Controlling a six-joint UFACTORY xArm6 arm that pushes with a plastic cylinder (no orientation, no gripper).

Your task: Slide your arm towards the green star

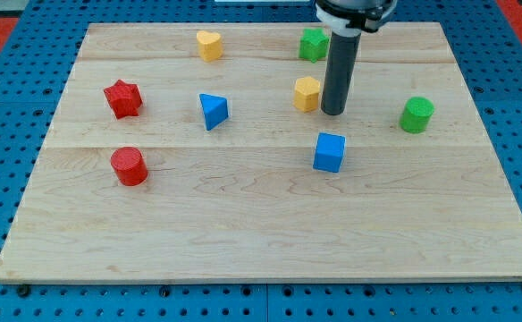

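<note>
The green star lies near the view's top, right of centre, on the wooden board. My tip rests on the board below the star and slightly to its right, just right of the yellow hexagon block, close to it or touching it. The rod rises from the tip toward the view's top and partly hides the star's right edge.
A yellow heart lies at the top left of centre. A red star and a red cylinder are on the left. A blue triangle is mid-left, a blue cube below my tip, a green cylinder at the right.
</note>
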